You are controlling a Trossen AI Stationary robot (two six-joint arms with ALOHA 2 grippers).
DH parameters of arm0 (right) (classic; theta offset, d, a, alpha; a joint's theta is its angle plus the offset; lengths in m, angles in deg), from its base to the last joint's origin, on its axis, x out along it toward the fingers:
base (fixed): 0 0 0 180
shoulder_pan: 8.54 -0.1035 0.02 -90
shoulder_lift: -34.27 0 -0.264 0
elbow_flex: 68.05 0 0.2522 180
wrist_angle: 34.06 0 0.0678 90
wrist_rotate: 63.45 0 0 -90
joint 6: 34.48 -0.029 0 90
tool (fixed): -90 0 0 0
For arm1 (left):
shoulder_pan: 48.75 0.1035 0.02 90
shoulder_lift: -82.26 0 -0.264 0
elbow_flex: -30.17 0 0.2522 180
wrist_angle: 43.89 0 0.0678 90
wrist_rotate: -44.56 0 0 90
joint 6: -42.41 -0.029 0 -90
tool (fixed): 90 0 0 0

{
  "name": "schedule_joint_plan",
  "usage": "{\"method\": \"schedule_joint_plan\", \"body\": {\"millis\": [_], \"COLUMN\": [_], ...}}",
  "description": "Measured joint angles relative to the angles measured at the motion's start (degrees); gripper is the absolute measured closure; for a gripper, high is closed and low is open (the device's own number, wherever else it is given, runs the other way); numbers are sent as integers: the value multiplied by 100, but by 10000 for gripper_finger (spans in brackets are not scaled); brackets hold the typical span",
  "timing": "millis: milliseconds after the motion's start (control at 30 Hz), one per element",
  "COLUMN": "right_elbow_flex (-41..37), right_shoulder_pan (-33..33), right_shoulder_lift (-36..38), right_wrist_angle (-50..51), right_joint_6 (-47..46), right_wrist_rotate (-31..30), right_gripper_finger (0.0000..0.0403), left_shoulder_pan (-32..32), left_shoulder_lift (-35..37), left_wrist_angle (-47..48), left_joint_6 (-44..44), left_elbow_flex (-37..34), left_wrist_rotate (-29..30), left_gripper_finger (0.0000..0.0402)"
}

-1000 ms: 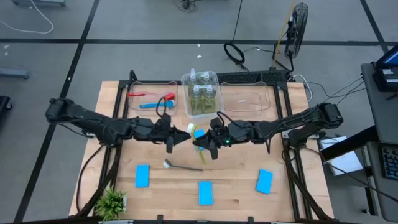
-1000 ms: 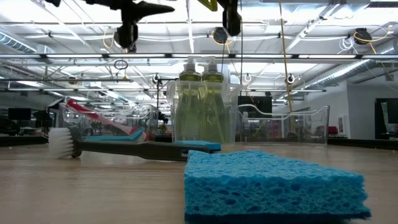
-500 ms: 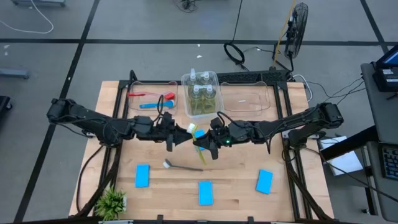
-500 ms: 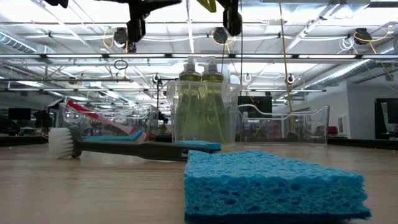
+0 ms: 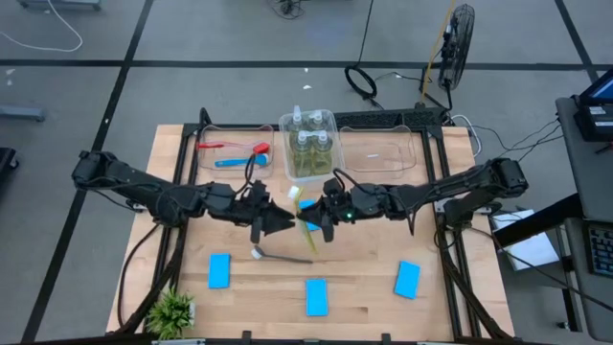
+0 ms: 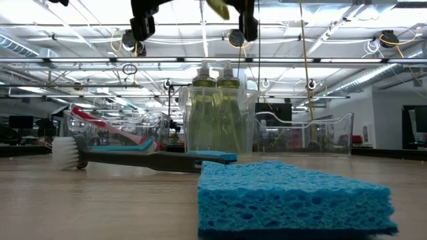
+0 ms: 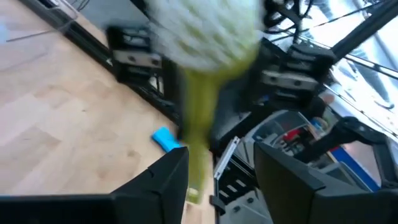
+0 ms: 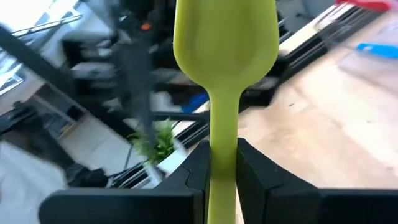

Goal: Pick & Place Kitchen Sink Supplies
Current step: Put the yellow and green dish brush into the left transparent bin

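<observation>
Holding yellow-green brush (image 5: 308, 218) mid-table in right hand (image 5: 324, 215), clenched on handle; left hand (image 5: 278, 222) released beside it. Bottles (image 5: 308, 146) binned. Grey brush (image 5: 281, 256), four sponges (image 5: 219, 270) left to place.

— Any writing you can read from where you are?
— None. I see no legible label, brand, number or sign on anything around me, near or far.
</observation>
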Motion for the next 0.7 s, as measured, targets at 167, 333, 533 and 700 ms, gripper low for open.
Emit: {"method": "schedule_joint_plan", "body": {"millis": [167, 333, 533, 700], "right_elbow_flex": [0, 0, 0, 0], "right_shoulder_pan": [-8, -11, -6, -10], "right_shoulder_lift": [0, 0, 0, 0], "right_wrist_angle": [-14, -16, -21, -23], "right_joint_6": [-42, -85, -127, -127], "right_wrist_rotate": [67, 72, 65, 73], "right_gripper_finger": [365, 365, 365, 365], "left_shoulder_pan": [-34, -22, 92, 209], "left_shoulder_lift": [-7, -57, -55, -55], "left_wrist_angle": [-170, -101, -102, -87], "left_joint_6": [2, 5, -20, -48], "left_elbow_flex": [0, 0, 0, 1], "left_wrist_rotate": [142, 515, 726, 685], "left_gripper_finger": [219, 203, 193, 192]}}
